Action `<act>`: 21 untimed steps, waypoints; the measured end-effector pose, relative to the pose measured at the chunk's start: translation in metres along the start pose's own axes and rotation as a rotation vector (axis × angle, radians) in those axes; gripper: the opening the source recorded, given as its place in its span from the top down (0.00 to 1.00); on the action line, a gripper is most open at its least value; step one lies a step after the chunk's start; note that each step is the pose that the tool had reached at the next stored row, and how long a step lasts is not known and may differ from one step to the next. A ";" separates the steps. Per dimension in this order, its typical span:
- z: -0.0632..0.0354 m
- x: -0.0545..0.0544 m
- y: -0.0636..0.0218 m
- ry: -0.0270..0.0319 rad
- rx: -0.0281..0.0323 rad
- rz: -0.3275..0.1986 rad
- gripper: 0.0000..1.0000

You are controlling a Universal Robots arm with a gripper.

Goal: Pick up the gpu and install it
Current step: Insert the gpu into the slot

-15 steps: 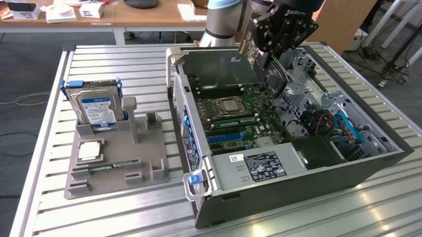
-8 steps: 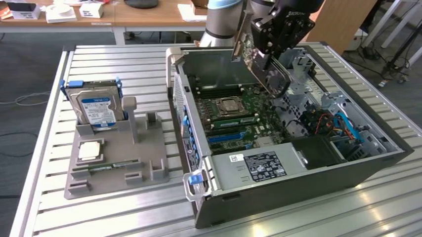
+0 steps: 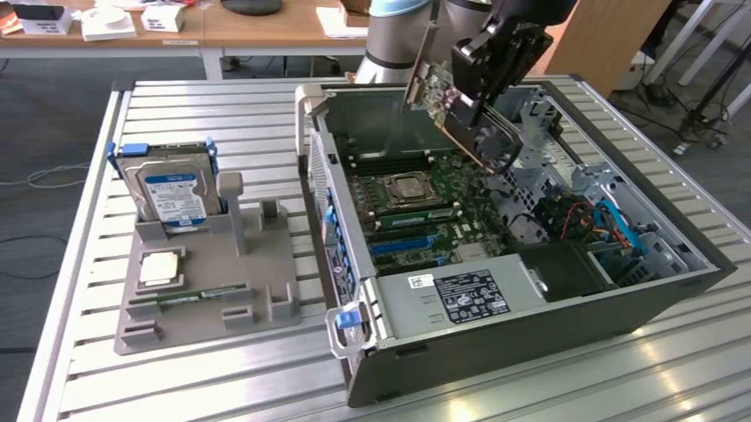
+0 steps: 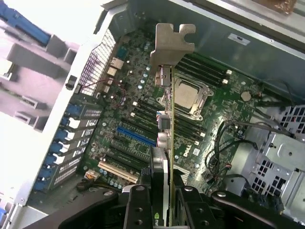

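Gpu (image 3: 449, 105): lifted, pinched by the gripper (image 4: 166, 198), hanging tilted above the open computer case (image 3: 564, 325); installation not yet done.

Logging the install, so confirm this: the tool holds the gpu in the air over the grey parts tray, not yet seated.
Wrong place. The exterior view shows the tool holding the gpu in the air over the open computer case, not the grey parts tray; it is not yet seated.

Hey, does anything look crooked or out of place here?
Only the gpu: it hangs tilted between the fingers above the motherboard, seated in no slot. Nothing else looks spilled or damaged.
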State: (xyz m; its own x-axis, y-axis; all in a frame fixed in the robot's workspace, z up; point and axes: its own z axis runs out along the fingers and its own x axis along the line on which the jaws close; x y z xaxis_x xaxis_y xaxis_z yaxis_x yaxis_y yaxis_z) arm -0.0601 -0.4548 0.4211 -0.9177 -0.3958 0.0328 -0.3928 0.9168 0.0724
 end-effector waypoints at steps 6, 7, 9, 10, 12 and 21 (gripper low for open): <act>0.0019 0.000 -0.0001 0.0091 0.0042 -0.126 0.73; 0.0021 0.000 -0.0002 0.0105 0.0048 -0.145 0.73; 0.0026 0.000 -0.0002 0.0131 0.0059 -0.180 0.73; 0.0028 0.000 -0.0002 0.0144 0.0066 -0.198 0.73; 0.0032 0.000 -0.0002 0.0170 0.0078 -0.234 0.73; 0.0053 0.000 -0.0004 0.0290 0.0131 -0.399 0.73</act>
State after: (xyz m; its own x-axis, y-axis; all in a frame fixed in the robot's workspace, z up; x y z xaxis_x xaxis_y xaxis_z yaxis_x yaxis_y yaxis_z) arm -0.0601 -0.4548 0.4158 -0.6910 -0.7221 0.0329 -0.7189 0.6913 0.0724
